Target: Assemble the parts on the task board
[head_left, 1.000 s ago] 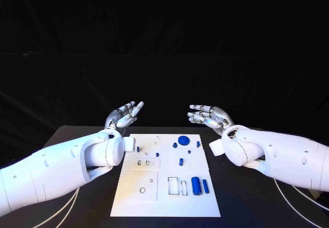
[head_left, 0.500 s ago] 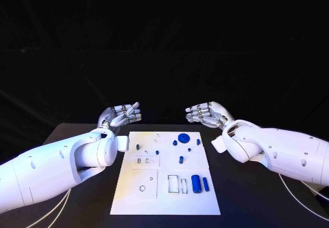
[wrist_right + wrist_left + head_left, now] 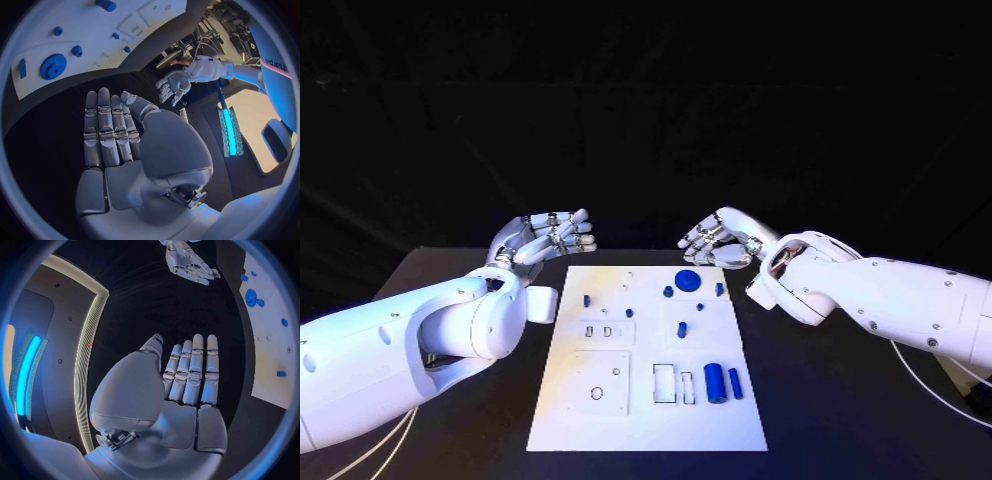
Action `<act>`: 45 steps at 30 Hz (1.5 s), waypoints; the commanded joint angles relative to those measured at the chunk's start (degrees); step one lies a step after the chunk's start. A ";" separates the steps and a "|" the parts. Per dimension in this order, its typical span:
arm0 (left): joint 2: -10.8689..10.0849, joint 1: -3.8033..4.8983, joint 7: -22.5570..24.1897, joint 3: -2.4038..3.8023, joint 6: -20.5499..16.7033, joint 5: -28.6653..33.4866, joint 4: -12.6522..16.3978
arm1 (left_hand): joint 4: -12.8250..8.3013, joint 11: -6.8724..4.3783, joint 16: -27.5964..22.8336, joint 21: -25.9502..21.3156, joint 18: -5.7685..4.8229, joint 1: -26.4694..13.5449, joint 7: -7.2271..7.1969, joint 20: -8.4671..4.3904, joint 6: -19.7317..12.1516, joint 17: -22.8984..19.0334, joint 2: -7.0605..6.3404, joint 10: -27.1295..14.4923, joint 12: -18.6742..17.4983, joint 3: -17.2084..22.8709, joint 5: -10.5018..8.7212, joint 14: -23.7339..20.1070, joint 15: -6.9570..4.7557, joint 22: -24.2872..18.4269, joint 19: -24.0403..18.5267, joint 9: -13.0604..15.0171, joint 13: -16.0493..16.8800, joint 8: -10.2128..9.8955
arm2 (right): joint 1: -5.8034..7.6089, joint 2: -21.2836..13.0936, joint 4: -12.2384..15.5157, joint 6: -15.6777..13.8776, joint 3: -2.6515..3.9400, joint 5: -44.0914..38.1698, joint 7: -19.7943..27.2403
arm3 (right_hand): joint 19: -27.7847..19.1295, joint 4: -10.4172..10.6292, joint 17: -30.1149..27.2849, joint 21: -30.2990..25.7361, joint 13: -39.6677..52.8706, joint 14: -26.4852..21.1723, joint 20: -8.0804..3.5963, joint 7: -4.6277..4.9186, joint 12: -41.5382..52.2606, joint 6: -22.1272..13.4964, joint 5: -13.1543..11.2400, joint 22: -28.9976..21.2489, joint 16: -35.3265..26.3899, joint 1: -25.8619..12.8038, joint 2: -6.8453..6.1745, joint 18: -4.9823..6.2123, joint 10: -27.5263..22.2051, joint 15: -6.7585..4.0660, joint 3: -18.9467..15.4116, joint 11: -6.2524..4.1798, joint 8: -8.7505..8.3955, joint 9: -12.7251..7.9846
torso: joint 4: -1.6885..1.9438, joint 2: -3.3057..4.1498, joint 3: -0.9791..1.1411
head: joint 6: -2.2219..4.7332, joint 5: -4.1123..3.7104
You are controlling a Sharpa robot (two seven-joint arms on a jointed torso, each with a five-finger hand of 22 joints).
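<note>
1. The white task board point(image 3: 646, 400) lay flat in the middle of the black counter point(image 3: 834, 400), with small blue parts spread over it.
2. The left robot hand point(image 3: 545, 238) hovered beyond the board's far left corner, palm turned inward, its fingers point(image 3: 195, 365) straight and side by side in the left wrist view; it held nothing and touched nothing.
3. The right robot hand point(image 3: 721, 238) hovered beyond the board's far right corner, facing the left one across a gap, fingers point(image 3: 103, 125) extended together and likewise holding nothing.
4. A round blue gear point(image 3: 687, 281) sat near the board's far edge, with a small blue knob point(image 3: 668, 291) just beside it and a short blue peg point(image 3: 718, 288) on its other side.
5. Nearer the middle stood a blue pin point(image 3: 682, 329), with smaller blue pieces point(image 3: 587, 300) towards the left edge.
6. Close to the near right side, a thick blue cylinder point(image 3: 714, 383) lay just beside a thinner blue rod point(image 3: 736, 383), next to two rectangular slots point(image 3: 665, 383).
7. A square plate with a small round hole point(image 3: 599, 393) marked the board's near left part.
</note>
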 commanded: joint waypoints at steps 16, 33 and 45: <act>-2.27 0.81 -1.46 0.52 1.64 -2.77 4.75 | 0.02 0.02 -1.43 1.60 0.73 0.56 0.08 -1.23 0.74 0.40 -0.43 0.87 -1.55 -0.86 -0.34 0.44 0.11 0.34 2.81 -0.14 -0.07 -1.06 | 1.44 0.82 3.90 6.08 0.27 -30.91 -19.01 | 8.81 2.35 11.71 11.85 0.27 12.10 -3.91 -0.85 -0.46 0.32 2.52 6.93 12.54 -1.34 -3.42 0.68 -3.33 -3.19 -6.11 -1.06 -1.78 -0.17 | 2.08 5.30 -0.53 | 1.17 -2.39; -2.66 0.94 -1.77 0.90 1.68 -2.87 5.75 | 0.07 0.13 -2.04 1.28 0.59 0.56 0.18 -1.12 0.78 0.40 -0.41 0.93 -1.95 -0.98 -0.34 0.11 0.26 0.13 2.19 -0.15 -0.08 -1.35 | 1.45 2.39 2.22 11.74 0.27 -34.42 -20.81 | 14.56 6.01 49.42 26.49 0.96 11.83 -3.90 -1.18 1.87 -1.52 3.99 22.21 54.48 0.01 -3.86 -0.56 -9.10 -2.96 -8.37 -0.71 -1.65 -0.01 | 2.79 6.08 -0.75 | 1.40 -3.18; -2.66 0.97 -1.93 0.92 1.82 -2.87 5.85 | 0.07 0.16 -2.14 1.24 0.58 0.57 0.20 -1.09 0.77 0.40 -0.39 0.92 -2.03 -0.99 -0.34 0.05 0.29 0.10 2.11 -0.16 -0.08 -1.41 | 1.44 3.26 1.00 11.03 0.27 -34.31 -20.31 | 17.14 7.05 56.84 33.38 0.90 12.12 -3.75 -0.85 2.98 -0.83 5.00 31.36 62.05 0.29 -3.37 -1.70 -8.74 -2.74 -7.38 -0.56 -1.47 0.09 | 2.94 6.35 -0.77 | 1.48 -3.01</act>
